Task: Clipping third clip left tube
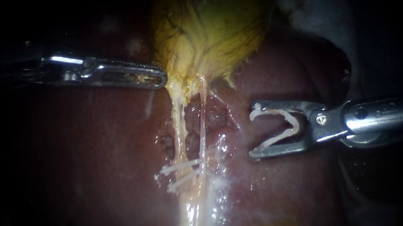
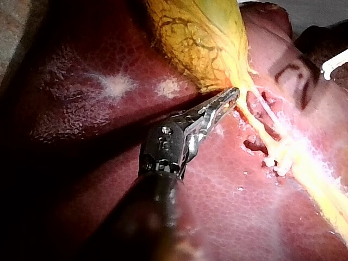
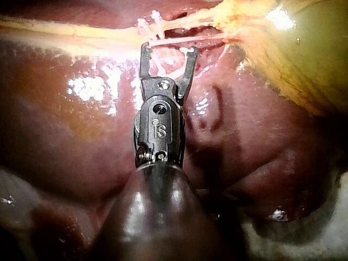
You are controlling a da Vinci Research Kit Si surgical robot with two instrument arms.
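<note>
The yellow gallbladder (image 1: 211,25) tapers into two pale tubes over the liver (image 1: 91,157). The left tube (image 1: 178,125) is thicker, the right tube (image 1: 203,118) thin. Two white clips (image 1: 182,167) lie across the left tube low down. My left instrument (image 1: 163,81) is shut on the gallbladder's neck; the left wrist view shows its tip (image 2: 235,93) at that yellow edge. My right instrument (image 1: 252,132) stands right of both tubes, apart from them, jaws wide with an open white clip (image 1: 282,127) seated between them. In the right wrist view the right instrument (image 3: 168,50) points at the tubes.
Wet, glistening liver surface (image 1: 220,184) surrounds the tubes, with a raw dissected pocket (image 1: 210,120) between them. A dark mark on the liver (image 2: 296,76) lies beyond the tubes. Pale material (image 1: 310,17) shows behind the gallbladder at the upper right.
</note>
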